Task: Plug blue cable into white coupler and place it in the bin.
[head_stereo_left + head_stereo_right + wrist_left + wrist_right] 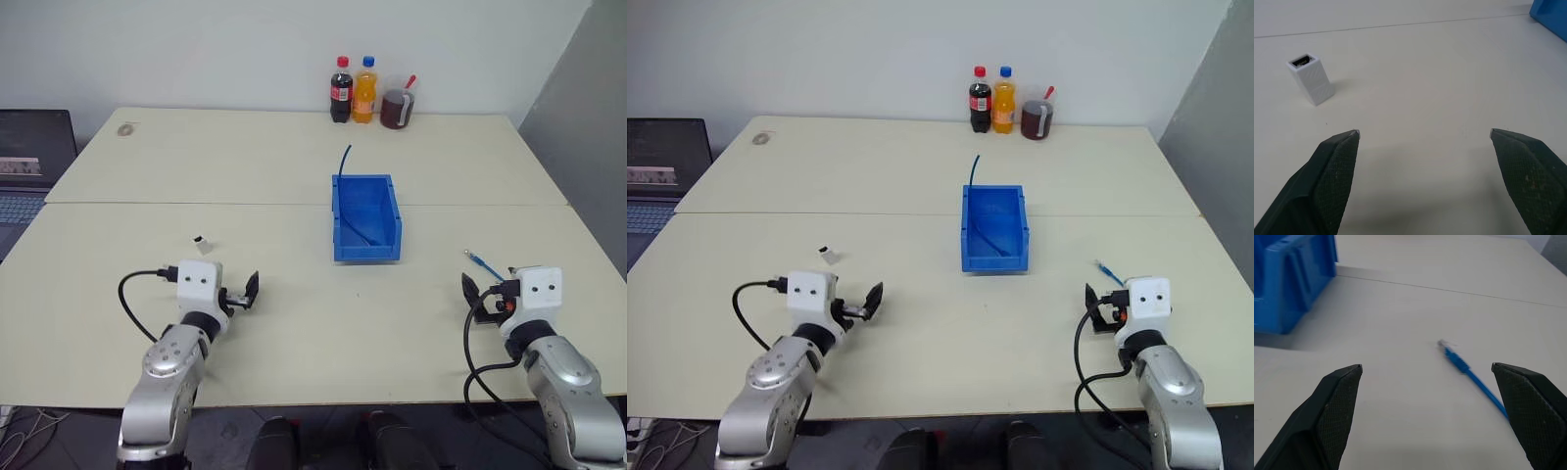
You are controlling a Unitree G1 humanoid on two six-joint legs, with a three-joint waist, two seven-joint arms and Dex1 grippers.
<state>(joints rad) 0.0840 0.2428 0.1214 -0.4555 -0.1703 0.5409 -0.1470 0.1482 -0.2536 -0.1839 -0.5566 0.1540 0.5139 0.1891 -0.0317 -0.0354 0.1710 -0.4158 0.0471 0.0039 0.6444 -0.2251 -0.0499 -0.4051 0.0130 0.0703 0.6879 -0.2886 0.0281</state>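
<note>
Both claws stand apart and empty: left gripper [245, 291] near the coupler [203, 242], right gripper [472, 291] by the cable [484, 263]; bin [365, 221] mid-table [294, 166]. Left wrist: coupler [1310, 78] upright ahead. Right wrist: cable [1469, 374] lies between the fingers [1332, 411].

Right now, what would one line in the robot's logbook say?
left gripper: open, empty | right gripper: open, empty | white coupler: on table, unplugged | blue cable: on table | bin: awaiting

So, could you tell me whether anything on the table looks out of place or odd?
One thing: a dark blue cable already sits in the bin, one end sticking up over its far wall. The white coupler stands upright.
</note>
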